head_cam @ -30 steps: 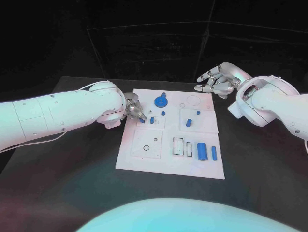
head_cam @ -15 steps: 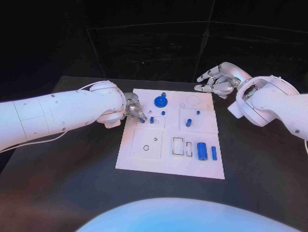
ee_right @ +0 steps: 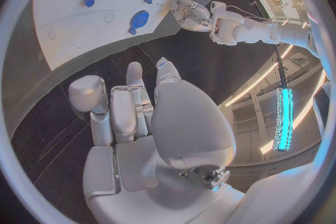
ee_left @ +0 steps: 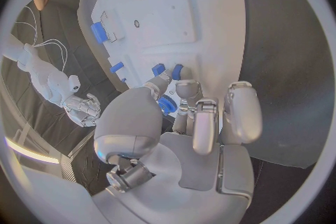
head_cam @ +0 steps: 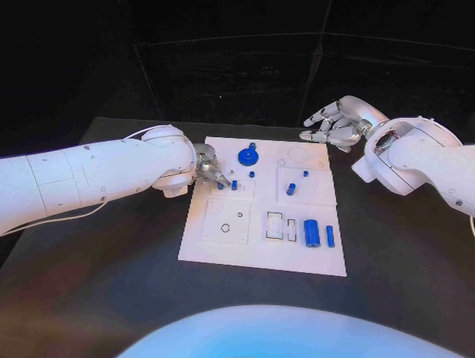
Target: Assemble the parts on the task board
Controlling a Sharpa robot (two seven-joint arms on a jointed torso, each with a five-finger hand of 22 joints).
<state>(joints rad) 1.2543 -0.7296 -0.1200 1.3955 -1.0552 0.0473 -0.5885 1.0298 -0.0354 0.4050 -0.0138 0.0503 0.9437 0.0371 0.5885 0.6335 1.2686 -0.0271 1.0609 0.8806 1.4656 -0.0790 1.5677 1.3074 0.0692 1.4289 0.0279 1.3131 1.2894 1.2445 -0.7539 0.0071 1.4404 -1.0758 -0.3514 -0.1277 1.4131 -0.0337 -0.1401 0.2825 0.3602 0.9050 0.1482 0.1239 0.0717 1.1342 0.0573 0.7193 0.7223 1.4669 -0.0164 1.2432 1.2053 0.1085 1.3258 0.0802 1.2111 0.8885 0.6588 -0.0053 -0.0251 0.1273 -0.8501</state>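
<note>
Left hand point(head_cam: 207, 171) is hovering at task board point(head_cam: 261, 253) 9 o'clock edge, fingers narrowing around small blue part point(head_cam: 234, 185); grip unclear. Right hand point(head_cam: 334, 125) idling empty, fingers partly curled.

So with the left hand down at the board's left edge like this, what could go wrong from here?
1. The left hand has its fingertips right among small blue parts near the task board edge; any sideways drift could knock the neighbouring blue pieces out of place.
2. Whether it actually holds a piece is unclear, so a lift might come up without one.
3. The right hand hovers off the board's far corner, apparently not steadying it; the board could slide.
</note>
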